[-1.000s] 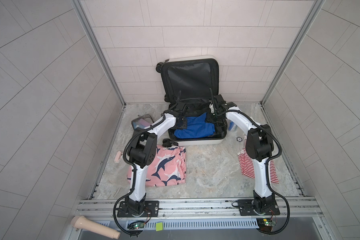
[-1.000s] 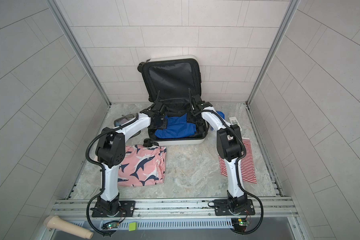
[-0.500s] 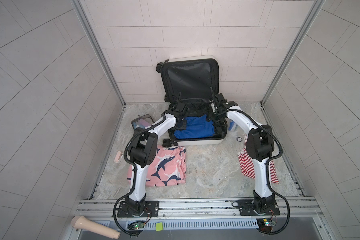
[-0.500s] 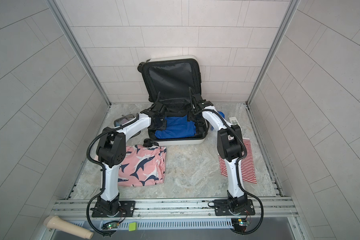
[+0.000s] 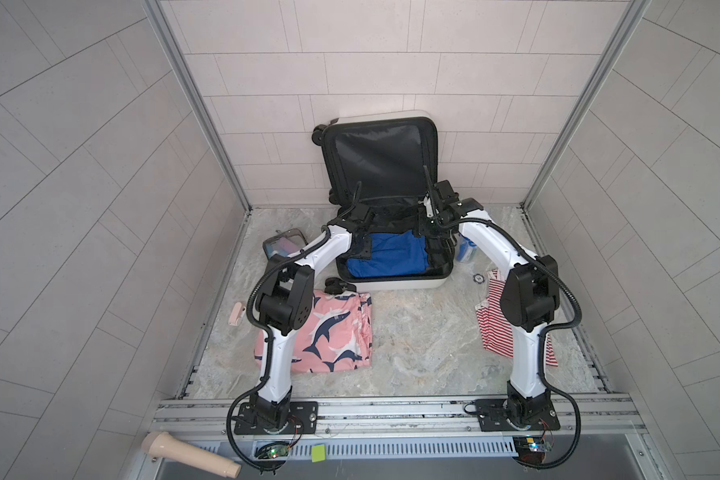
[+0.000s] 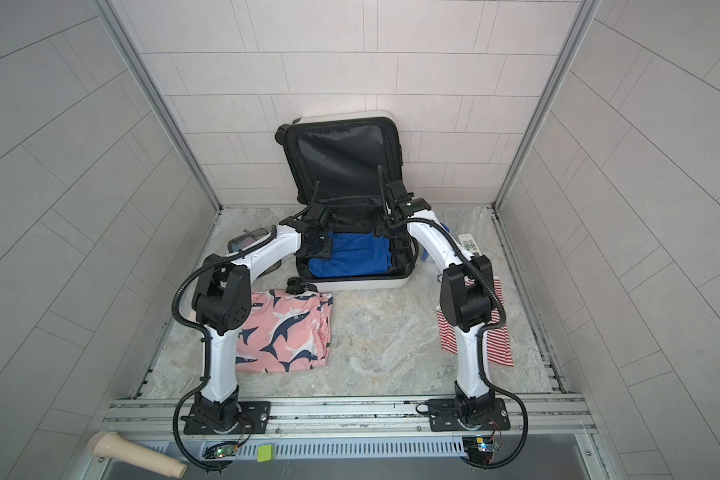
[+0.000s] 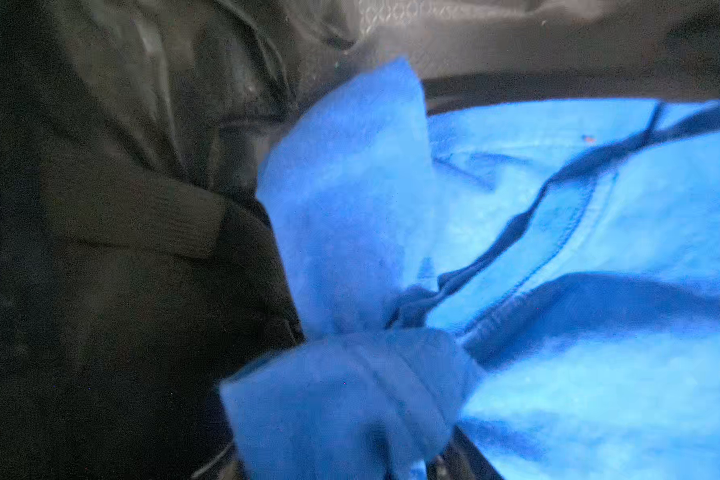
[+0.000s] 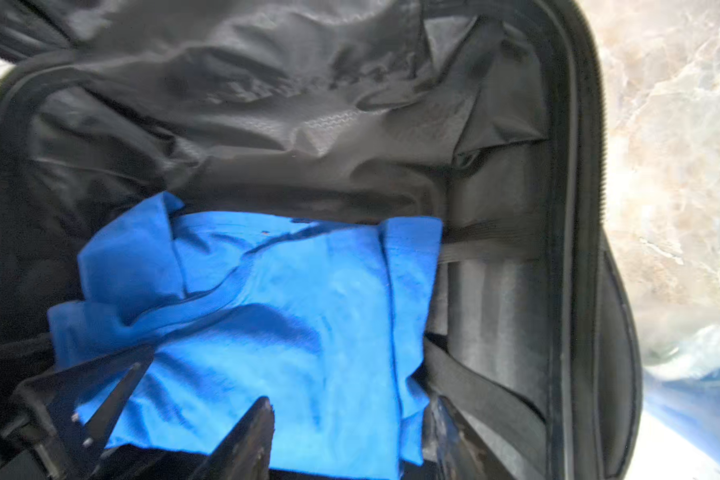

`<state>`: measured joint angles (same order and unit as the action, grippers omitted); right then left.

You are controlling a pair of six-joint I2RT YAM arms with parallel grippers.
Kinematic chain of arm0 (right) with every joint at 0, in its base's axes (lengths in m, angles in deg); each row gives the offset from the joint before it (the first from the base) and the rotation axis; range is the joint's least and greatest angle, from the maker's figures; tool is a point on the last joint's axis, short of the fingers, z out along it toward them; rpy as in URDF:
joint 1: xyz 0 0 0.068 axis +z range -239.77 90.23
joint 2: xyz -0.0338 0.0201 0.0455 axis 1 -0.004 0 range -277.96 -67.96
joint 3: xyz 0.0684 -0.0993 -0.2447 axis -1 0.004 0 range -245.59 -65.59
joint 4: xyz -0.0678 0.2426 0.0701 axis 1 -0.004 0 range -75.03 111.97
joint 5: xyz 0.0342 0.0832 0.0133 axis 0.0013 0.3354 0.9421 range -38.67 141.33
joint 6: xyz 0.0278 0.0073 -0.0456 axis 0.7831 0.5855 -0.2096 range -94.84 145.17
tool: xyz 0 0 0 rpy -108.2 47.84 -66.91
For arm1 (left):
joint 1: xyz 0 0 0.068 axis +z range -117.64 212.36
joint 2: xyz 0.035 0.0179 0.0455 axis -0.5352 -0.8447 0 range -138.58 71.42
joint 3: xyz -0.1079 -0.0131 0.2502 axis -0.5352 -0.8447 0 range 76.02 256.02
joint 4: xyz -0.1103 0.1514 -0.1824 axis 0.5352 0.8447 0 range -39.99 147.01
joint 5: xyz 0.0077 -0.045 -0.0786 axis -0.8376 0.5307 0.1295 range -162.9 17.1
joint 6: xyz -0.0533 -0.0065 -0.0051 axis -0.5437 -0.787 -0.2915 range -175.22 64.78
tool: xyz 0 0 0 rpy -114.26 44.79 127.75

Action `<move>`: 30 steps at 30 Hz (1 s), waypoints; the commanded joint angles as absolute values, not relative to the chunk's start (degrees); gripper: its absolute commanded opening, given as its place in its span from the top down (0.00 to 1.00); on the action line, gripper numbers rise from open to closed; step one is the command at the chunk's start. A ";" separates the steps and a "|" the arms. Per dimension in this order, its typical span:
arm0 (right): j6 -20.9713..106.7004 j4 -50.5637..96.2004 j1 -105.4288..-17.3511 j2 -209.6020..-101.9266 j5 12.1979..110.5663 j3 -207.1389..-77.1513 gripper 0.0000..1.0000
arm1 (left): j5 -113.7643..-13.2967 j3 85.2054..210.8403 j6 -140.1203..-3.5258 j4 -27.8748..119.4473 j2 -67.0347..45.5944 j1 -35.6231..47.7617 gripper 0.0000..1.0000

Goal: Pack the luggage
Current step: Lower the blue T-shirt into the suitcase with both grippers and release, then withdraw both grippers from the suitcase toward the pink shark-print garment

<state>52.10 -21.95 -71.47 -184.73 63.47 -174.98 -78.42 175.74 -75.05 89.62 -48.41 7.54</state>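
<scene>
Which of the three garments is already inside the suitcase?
The plain blue garment: it lies in the lower half of the open luggage. The pink shark-print one and the red-striped one lie on the floor outside it.

Top views overhead; wrist views (close) inside luggage [image 8: 267,124].

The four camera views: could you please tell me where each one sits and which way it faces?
Both top views: high at the robot's front, looking down and towards the back wall at the open luggage; left arm and right arm show whole.
Left wrist: inside the luggage, close on the blue garment; the left tool's tips show at the bottom edge.
Right wrist: above the luggage, facing its lining and the garment; the right tool shows, jaws apart.
Shared: both wrist views show the blue garment.
</scene>
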 commanded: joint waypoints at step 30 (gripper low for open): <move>56.55 -3.93 -53.70 -152.98 63.58 -136.82 0.30 | -71.60 147.39 -79.44 78.97 -1.18 8.15 0.30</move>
